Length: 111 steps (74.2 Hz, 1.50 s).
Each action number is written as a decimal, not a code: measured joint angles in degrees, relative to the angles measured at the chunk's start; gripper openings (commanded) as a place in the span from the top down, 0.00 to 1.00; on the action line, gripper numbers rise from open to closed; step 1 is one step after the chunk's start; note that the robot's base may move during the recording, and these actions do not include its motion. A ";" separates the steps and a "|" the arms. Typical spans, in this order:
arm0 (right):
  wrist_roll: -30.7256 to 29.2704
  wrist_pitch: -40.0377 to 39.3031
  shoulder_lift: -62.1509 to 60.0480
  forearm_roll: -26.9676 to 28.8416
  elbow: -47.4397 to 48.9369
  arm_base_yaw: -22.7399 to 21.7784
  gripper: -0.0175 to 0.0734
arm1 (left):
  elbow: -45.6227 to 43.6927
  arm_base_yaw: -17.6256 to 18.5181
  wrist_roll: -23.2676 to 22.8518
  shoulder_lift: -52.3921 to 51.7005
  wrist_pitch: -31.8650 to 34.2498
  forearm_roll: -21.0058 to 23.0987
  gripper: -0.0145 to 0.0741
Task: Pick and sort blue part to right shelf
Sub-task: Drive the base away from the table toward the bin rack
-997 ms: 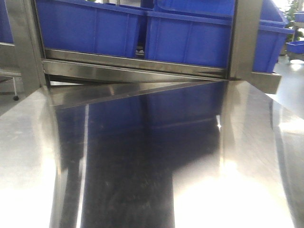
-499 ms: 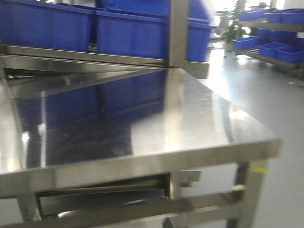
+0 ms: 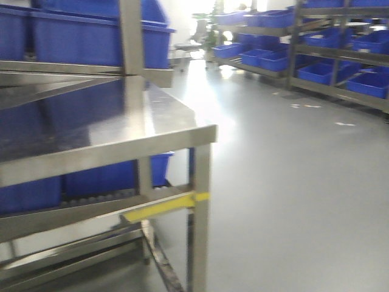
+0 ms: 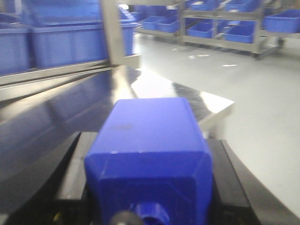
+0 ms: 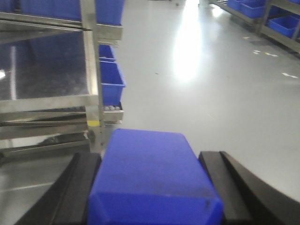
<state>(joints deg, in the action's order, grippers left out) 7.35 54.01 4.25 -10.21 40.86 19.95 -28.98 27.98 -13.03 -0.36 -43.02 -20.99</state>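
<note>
Front view has swung right over the last second. It was square on the table top; now only the table [image 3: 170, 131] corner shows at left, with open floor [image 3: 285, 194] ahead. We read that as the base turning: carry leg under way, nothing placed yet. What we take for the right shelf [image 3: 340, 67], the crate rack across the floor, is well apart. Left end effector [image 4: 150, 140] is clamped on a blue part [image 4: 149, 164], which sits between its fingers. Right end effector [image 5: 146, 157] likewise grips a second blue part [image 5: 152, 187].
</note>
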 measured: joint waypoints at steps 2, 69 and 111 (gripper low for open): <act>0.00 0.00 0.00 0.00 0.00 0.00 0.49 | 0.00 0.00 0.00 0.00 0.00 0.00 0.46; 0.00 0.13 0.00 0.00 0.00 0.00 0.49 | 0.00 0.00 0.00 0.00 -0.10 0.00 0.46; 0.00 0.13 0.00 0.00 0.00 0.00 0.49 | 0.00 0.00 0.00 0.00 -0.10 0.00 0.46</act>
<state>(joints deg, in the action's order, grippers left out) 7.35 54.13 4.25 -10.21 40.86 19.95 -28.98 27.98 -13.03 -0.36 -43.12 -20.99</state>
